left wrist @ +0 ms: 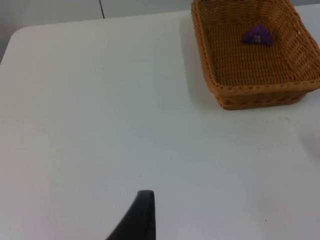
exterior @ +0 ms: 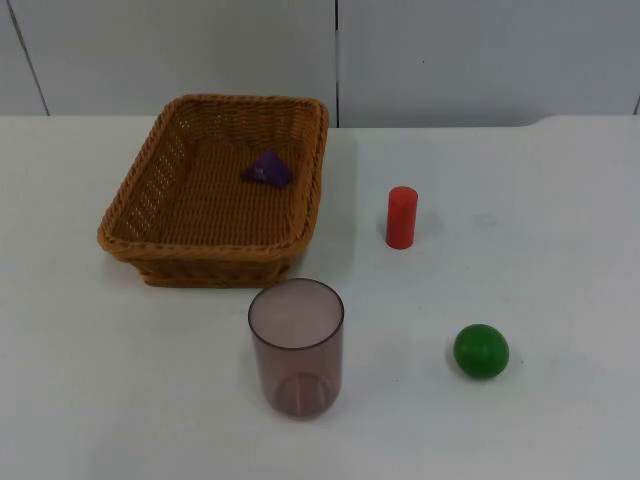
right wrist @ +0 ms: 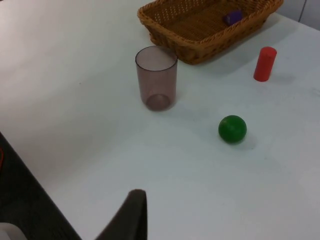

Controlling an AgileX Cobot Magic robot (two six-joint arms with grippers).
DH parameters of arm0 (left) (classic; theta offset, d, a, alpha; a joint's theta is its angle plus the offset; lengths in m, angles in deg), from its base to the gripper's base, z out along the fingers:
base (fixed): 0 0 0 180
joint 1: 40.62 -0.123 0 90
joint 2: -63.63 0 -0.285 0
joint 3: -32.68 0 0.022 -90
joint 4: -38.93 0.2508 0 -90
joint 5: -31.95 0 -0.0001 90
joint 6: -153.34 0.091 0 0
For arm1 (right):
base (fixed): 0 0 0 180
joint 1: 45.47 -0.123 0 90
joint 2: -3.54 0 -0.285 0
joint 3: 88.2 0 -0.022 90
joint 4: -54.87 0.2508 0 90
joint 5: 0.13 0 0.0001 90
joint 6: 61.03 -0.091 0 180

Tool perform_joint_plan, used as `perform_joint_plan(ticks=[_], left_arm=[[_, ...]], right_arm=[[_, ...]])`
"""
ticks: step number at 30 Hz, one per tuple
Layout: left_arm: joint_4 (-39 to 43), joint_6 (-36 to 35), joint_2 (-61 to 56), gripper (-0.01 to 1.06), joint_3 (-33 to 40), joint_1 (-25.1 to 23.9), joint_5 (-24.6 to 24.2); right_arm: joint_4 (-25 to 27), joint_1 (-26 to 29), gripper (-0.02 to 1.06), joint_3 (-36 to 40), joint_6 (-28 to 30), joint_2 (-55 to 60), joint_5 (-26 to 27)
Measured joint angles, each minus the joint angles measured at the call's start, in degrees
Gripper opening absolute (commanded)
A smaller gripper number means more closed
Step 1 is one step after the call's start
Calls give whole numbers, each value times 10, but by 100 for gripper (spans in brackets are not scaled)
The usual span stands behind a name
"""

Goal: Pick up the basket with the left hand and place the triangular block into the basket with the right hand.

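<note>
The purple triangular block [exterior: 268, 168] lies inside the basket [exterior: 140, 190] on the white tabletop [exterior: 560, 260], far from both the left end effector [left wrist: 141, 215] and right end effector [right wrist: 131, 212], whose finger state I cannot tell.

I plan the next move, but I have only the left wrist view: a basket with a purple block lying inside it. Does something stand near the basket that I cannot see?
Observer: Yes. A clear cup stands upright just in front of the basket, apart from it.
Operator: Is the cup empty?
Observer: It looks empty; the right wrist view shows its bare bottom through the wall.
Operator: And on the right arm's side of the basket?
Observer: A red cylinder stands upright there, well apart from the basket.
Operator: Anything more?
Observer: A green ball lies in front of the cylinder, level with the cup and on its right arm's side.
</note>
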Motion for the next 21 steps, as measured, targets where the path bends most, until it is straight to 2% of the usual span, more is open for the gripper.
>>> perform_joint_plan(ticks=[6, 11, 12, 16, 17, 21], left_arm=[[0, 0, 0, 105, 0, 0, 0], [0, 0, 0, 105, 0, 0, 0], [0, 0, 0, 105, 0, 0, 0], [0, 0, 0, 105, 0, 0, 0], [0, 0, 0, 105, 0, 0, 0], [0, 0, 0, 105, 0, 0, 0]], right_arm=[[4, 19, 105, 0, 0, 0, 0], [5, 117, 105, 0, 0, 0, 0], [5, 117, 105, 0, 0, 0, 0], [5, 209, 105, 0, 0, 0, 0], [5, 209, 105, 0, 0, 0, 0], [5, 307, 105, 0, 0, 0, 0]])
